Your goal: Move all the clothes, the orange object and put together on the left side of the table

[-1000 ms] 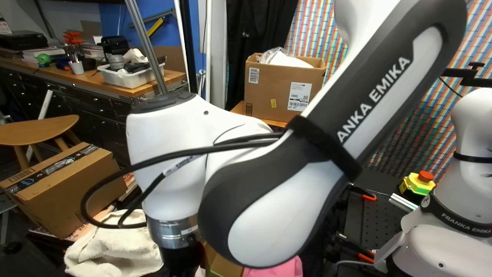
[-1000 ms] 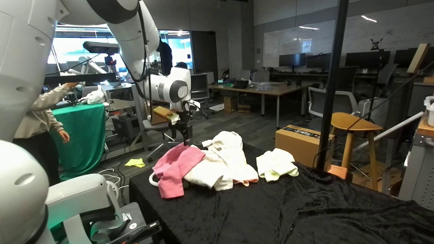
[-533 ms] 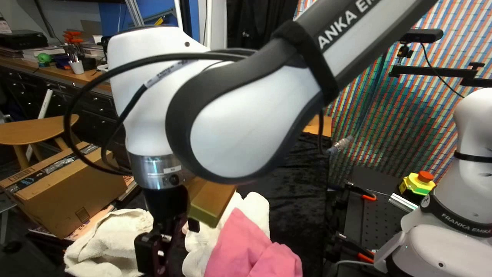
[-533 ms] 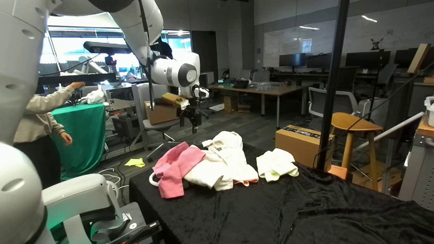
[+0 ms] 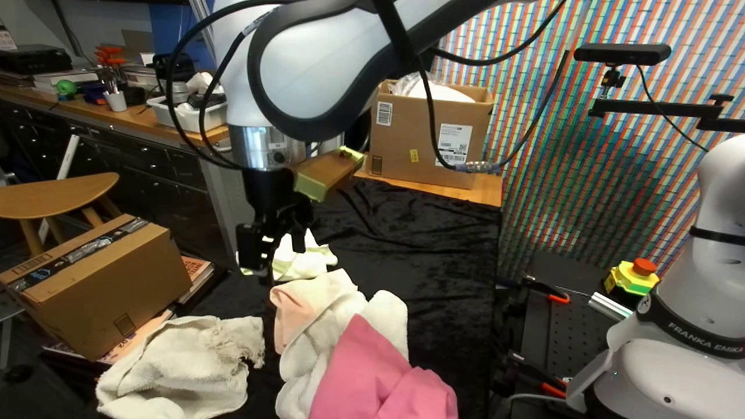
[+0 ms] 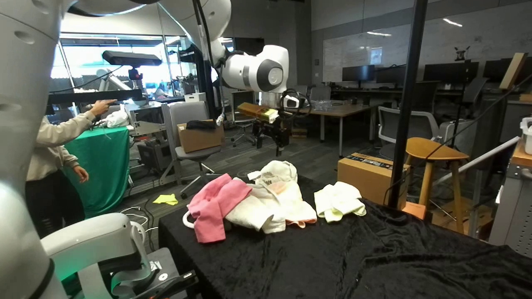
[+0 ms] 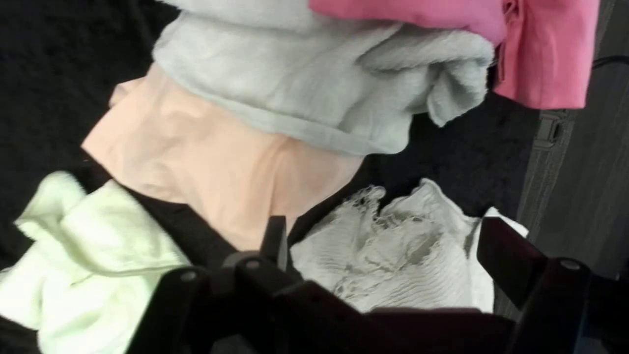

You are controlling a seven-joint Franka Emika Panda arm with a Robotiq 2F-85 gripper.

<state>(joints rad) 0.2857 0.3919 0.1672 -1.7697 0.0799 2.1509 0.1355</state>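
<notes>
In an exterior view: pincer point(image 6: 269, 148) has risen away from the pink cloth point(image 6: 212, 211). In an exterior view: white cloth point(image 5: 311, 352) touches the pink cloth; frayed cloth point(image 5: 186, 369) lies apart. Wrist view: pincer spread, holding nothing; green cloth point(image 7: 98, 250) apart too. We judge both need gathering.

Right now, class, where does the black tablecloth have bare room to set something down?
In an exterior view, the widest bare patch of black tablecloth lies in front of the white towel and pale green cloth. A mere strip separates the peach cloth from the frayed white cloth. Crowded spot: pink cloth over white towel over peach cloth.
</notes>
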